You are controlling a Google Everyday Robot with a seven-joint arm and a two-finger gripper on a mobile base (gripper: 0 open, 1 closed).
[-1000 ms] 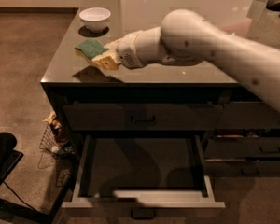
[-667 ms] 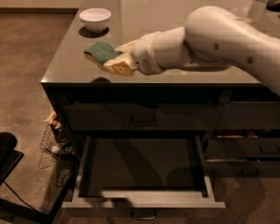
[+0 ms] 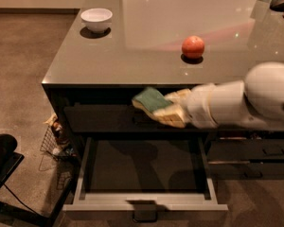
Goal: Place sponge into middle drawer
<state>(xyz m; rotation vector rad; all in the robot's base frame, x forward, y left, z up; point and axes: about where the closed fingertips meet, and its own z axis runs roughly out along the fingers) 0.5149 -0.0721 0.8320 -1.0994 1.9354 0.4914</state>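
The sponge (image 3: 154, 104), green on top with pale yellow foam under it, is held in my gripper (image 3: 176, 109). The gripper hangs in front of the counter's front edge, above the open middle drawer (image 3: 143, 204). That drawer is pulled out, with pale grey sides and front rim, a dark floor and a small handle at the front. My white arm reaches in from the right.
A white bowl (image 3: 96, 19) stands at the counter's back left. A red-orange round fruit (image 3: 193, 47) sits mid-right on the glossy counter (image 3: 109, 60). Narrower dark drawers (image 3: 255, 151) are to the right. A wire basket (image 3: 57, 143) and a dark object (image 3: 2, 160) lie on the floor at left.
My gripper has carried the sponge off the countertop, right and down, to in front of the counter edge above the open drawer. The fruit is now uncovered.
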